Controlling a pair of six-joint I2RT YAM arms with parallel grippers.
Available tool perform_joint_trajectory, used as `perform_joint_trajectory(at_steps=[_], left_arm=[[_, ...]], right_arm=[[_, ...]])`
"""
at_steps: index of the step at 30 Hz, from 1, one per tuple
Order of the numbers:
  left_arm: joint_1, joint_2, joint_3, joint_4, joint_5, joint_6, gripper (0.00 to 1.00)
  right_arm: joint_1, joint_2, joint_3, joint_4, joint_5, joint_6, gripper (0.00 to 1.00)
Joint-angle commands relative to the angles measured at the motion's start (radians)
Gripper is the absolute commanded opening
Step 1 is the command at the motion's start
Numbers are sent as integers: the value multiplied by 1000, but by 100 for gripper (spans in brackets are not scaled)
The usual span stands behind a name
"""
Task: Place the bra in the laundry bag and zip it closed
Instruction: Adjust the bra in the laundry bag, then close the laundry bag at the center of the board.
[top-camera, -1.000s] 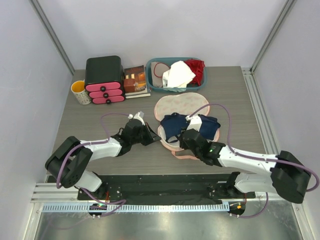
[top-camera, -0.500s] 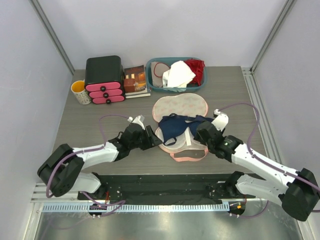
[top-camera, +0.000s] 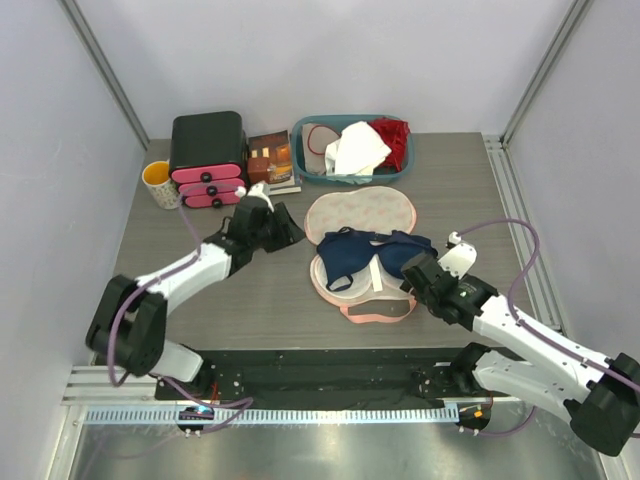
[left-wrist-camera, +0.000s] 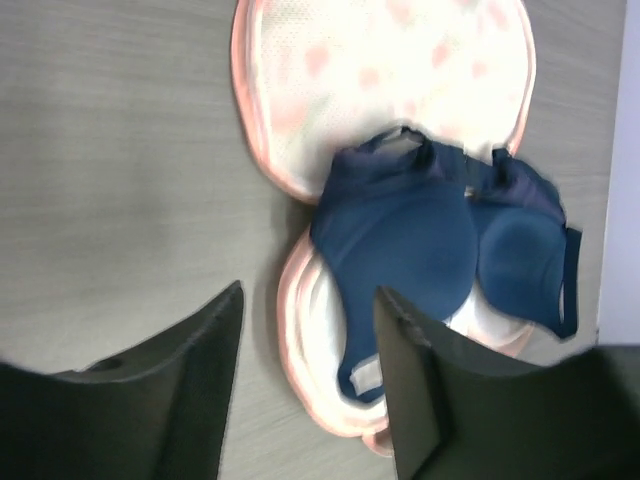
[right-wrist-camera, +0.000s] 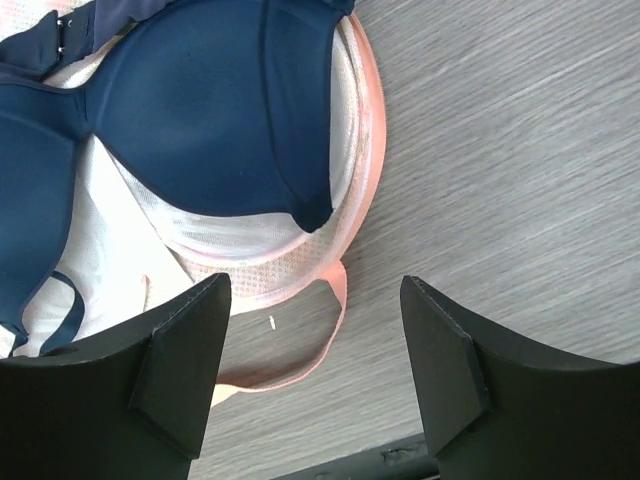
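Left gripper (top-camera: 288, 232), fingers spread and empty, is hovering beside the open laundry bag (top-camera: 360, 208). The navy bra (top-camera: 372, 253) is lying across the bag's lower half. Right gripper (top-camera: 410, 268), fingers likewise apart, is hanging at the near right rim. The likely next move is the left gripper going away toward the pink drawers. All is sitting on a grey wood-grain table (top-camera: 200, 300) between pale walls.

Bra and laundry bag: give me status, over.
Left tool open, empty, left of the laundry bag. Right tool open, empty, at its right side. Bra lying across the bag's near half, bag open, unzipped. Nothing blocking.
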Motion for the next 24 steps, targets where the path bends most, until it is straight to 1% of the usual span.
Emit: perform_joint_trajectory(at_steps=[1,2,4,7,9,12,18,20,24], left_arm=[[87,184,191,-6,152,121,49],[96,259,212,1,167,126,47],[107,316,275,29,155,159,43],[104,384,335,66,109,207,41],[98,427,389,63,74,236,41],[96,491,448,54,78,265,41],[86,599,531,52,58,298,43],[83,623,565,43,26,328,43],[77,677,608,31,17,360,42]], right_arm=[[-4,-52,26,-26,11,32,74],[-4,-58,27,-26,8,28,74],[-4,-85,29,-26,-5,16,74],[-4,-112,20,-8,-22,-9,74],[-4,-116,15,-5,-25,-12,74],[-4,-112,7,-5,-28,-21,74],[-6,-113,1,5,-32,-34,74],[-4,-122,1,8,-32,-37,74],[-4,-142,-11,9,-24,-40,75]])
